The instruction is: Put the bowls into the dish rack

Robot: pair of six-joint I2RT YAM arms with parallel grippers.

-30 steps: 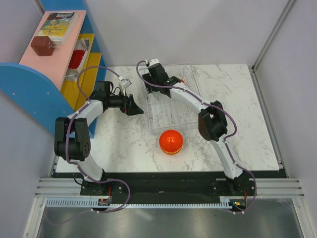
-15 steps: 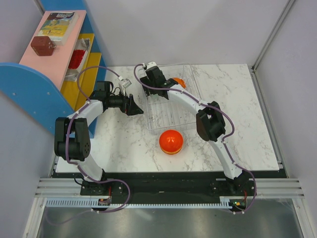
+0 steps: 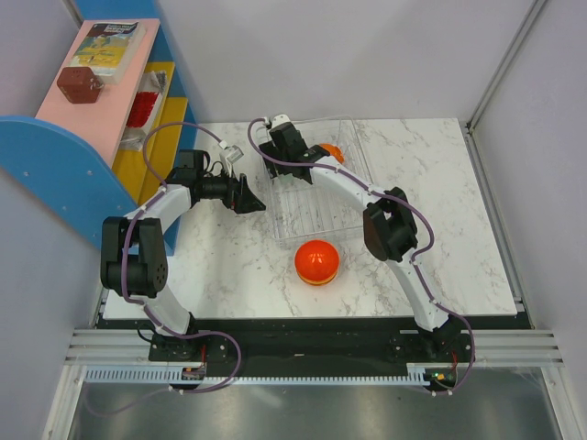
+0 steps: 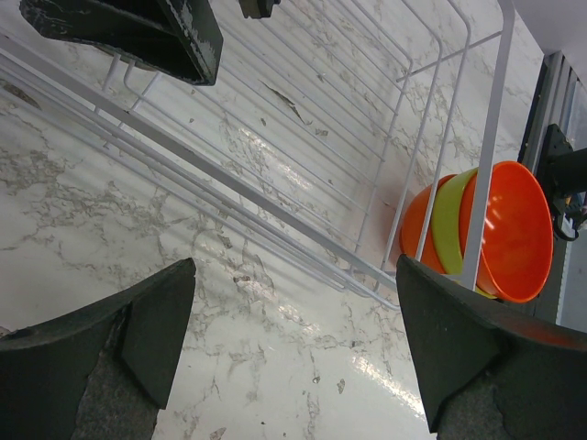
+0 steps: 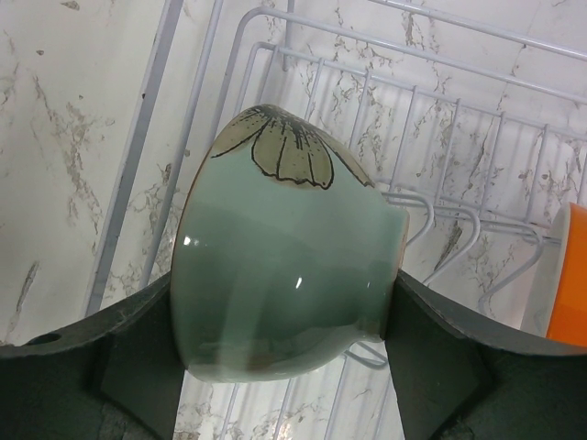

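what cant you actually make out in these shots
- Top view: the green bowl is hidden under the right arm.
- Right wrist view: an orange bowl is cut off by the right edge.
- Left wrist view: dish rack wires cross the stacked bowls, so their count is unclear.
- Top view: shelf items are too small to identify.

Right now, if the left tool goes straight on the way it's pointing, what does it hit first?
Most likely the rack's low side wall: the open left tool faces its wires, which cross the view just ahead of it. Exact depth is unclear.
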